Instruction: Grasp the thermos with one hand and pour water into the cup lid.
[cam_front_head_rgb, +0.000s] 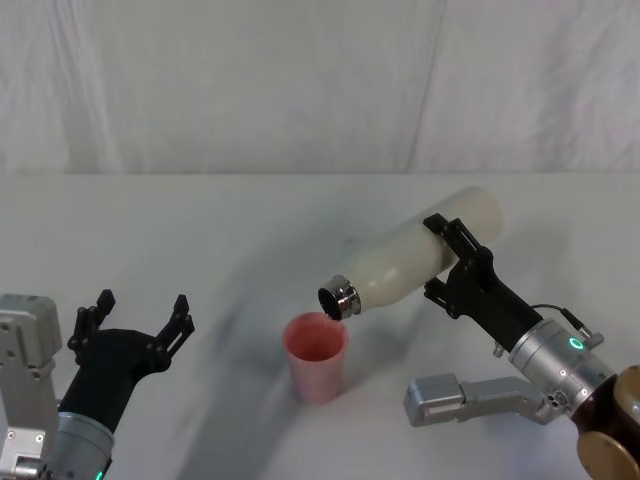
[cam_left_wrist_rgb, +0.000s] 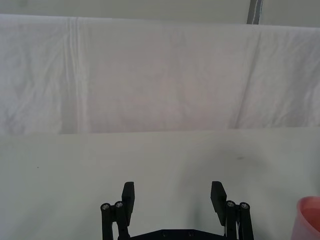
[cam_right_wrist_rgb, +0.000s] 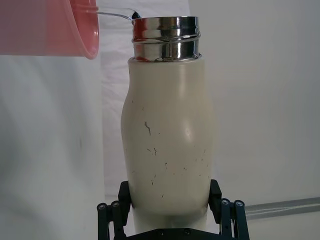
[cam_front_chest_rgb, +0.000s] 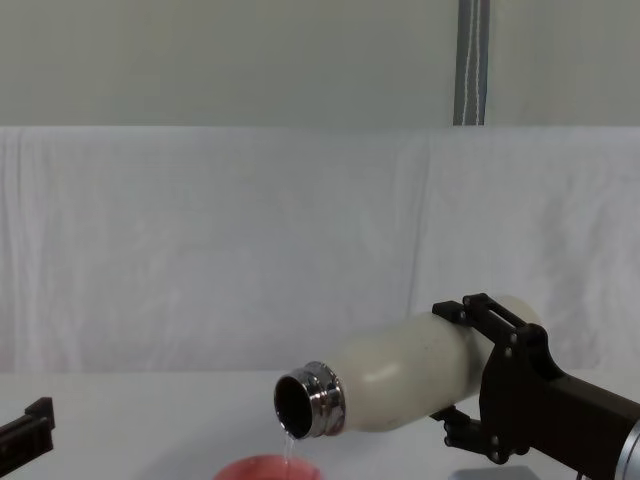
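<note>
In our chest view a thin stream of water (cam_front_chest_rgb: 288, 452) falls from the steel neck of the tilted thermos (cam_front_chest_rgb: 400, 375) into the pink cup lid (cam_front_chest_rgb: 268, 468). Our right gripper (cam_front_head_rgb: 452, 262) clamps the cream bottle's body above the white table (cam_front_head_rgb: 180, 230). The left gripper (cam_front_head_rgb: 135, 318) hovers nearby, fingers spread wide.

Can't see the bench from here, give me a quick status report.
Right gripper shut on thermos, tilted, water streaming into cup lid. Left gripper open, idle. Nothing in the way.
</note>
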